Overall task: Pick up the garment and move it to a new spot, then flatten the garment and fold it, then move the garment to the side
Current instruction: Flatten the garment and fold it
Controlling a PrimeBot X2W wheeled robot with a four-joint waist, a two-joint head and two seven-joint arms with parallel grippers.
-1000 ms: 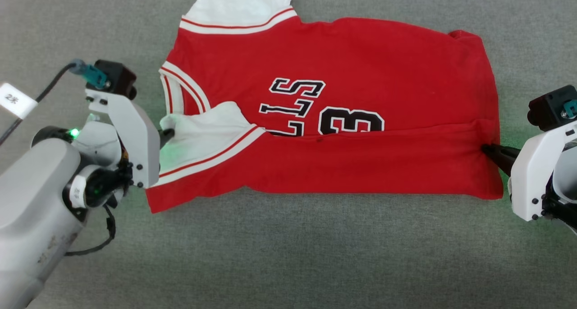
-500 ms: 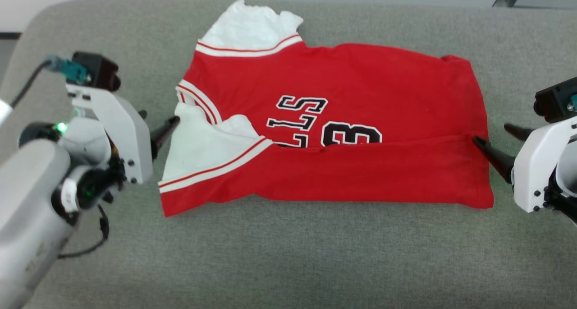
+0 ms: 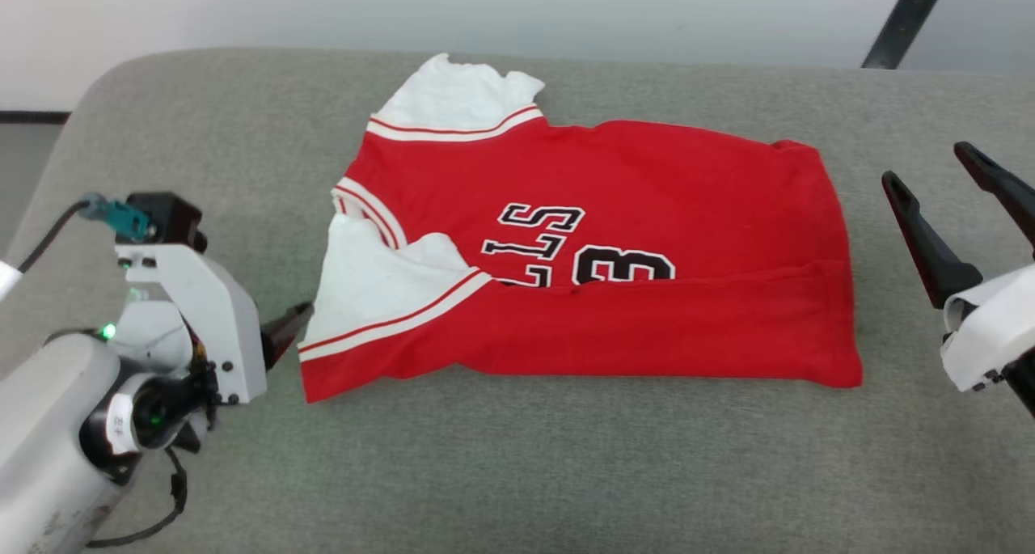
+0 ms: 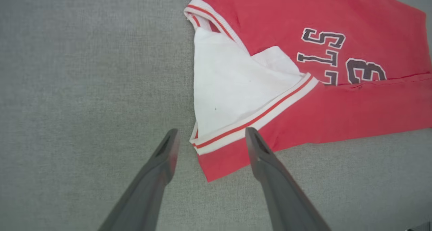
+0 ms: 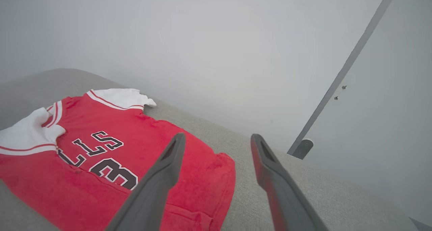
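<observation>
Just ahead of the left claw (image 4: 212,132), whose 2 fingers are spread apart with nothing between the pads, the striped corner of the near white sleeve (image 4: 229,89) is framed by the fingertips; whether cloth is touched cannot be told. Beyond that corner the garment (image 3: 647,174) is laid on the grey cushion (image 3: 517,473), its long axis running straight away from the left claw toward the right claw (image 3: 926,163). A folded band (image 3: 647,327) of red cloth is turned up along the long edge, as far as the numerals. At the far end of the axis, the hem end (image 3: 833,279) is seen apart from the right claw, which is also spread wide and empty and is tilted up off the cushion. Farther off, the far white sleeve (image 3: 457,93) is left unfolded.

The left arm is judged the nearer. A second fold is likely to be called for, so both ends must be regripped on 1 line along that axis.
</observation>
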